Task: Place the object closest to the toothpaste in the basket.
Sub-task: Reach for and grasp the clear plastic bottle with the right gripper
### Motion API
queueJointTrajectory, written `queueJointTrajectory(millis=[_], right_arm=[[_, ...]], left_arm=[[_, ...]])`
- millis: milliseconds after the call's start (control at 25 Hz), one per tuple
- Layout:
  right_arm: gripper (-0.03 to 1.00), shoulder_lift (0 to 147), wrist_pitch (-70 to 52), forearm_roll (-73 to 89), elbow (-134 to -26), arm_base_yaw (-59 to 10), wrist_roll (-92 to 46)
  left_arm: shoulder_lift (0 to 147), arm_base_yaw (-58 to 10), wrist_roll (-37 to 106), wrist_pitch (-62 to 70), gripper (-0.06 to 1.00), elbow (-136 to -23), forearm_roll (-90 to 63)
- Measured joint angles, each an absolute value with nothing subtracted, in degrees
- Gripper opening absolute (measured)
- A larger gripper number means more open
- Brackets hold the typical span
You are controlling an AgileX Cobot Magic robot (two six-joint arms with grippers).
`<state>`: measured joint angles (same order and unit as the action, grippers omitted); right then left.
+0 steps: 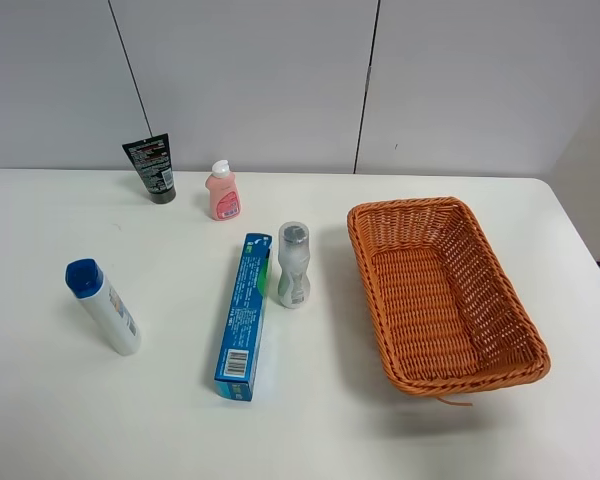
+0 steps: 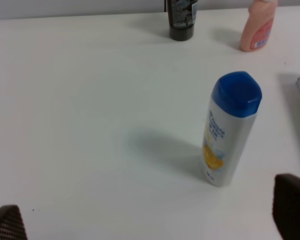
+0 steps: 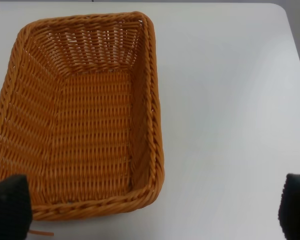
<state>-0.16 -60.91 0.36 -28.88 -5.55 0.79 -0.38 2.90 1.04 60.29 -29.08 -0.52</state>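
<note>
Out in the middle of the white table (image 1: 60, 420), high view: the long blue-and-green toothpaste box (image 1: 243, 318) lies flat, and the small frosted clear plastic bottle with a grey cap (image 1: 293, 268) stands upright just beside its far end, between the box and the orange woven wicker basket (image 1: 405, 205). That's clearly the nearest thing, so it's the one to move. The white bottle with a blue cap (image 1: 105, 308), the pink bottle (image 1: 223, 192) and the black tube (image 1: 152, 168) are all well apart from the box.

My guess is it's light, stiff-ish plastic, smooth and a bit slippery, and tall enough to tip easily. I'd pinch it across the body around mid-height, below the cap.

Left wrist view: left gripper (image 2: 150, 215) has its fingers (image 2: 292, 205) spread wide, nothing between them, looking at the white bottle with a blue cap (image 2: 230, 135). Frosted bottle isn't in this shot.

Right wrist view: right gripper (image 3: 151, 206) is also spread wide and empty, above the near end of the basket (image 3: 152, 100), which has nothing in it. It looks better placed for the grab.
</note>
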Motion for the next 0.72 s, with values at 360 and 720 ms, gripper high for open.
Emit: queueJointTrajectory(millis=[360, 720], right_arm=[[0.99, -0.16, -60.91, 0.36, -28.88, -5.55, 0.79], [0.99, -0.16, -60.91, 0.52, -29.21, -5.61, 0.79]], left_arm=[[-0.38, 2.90, 1.04, 60.29, 0.99, -29.08, -0.52], [-0.38, 2.90, 1.10, 60.29, 0.99, -29.08, -0.52]])
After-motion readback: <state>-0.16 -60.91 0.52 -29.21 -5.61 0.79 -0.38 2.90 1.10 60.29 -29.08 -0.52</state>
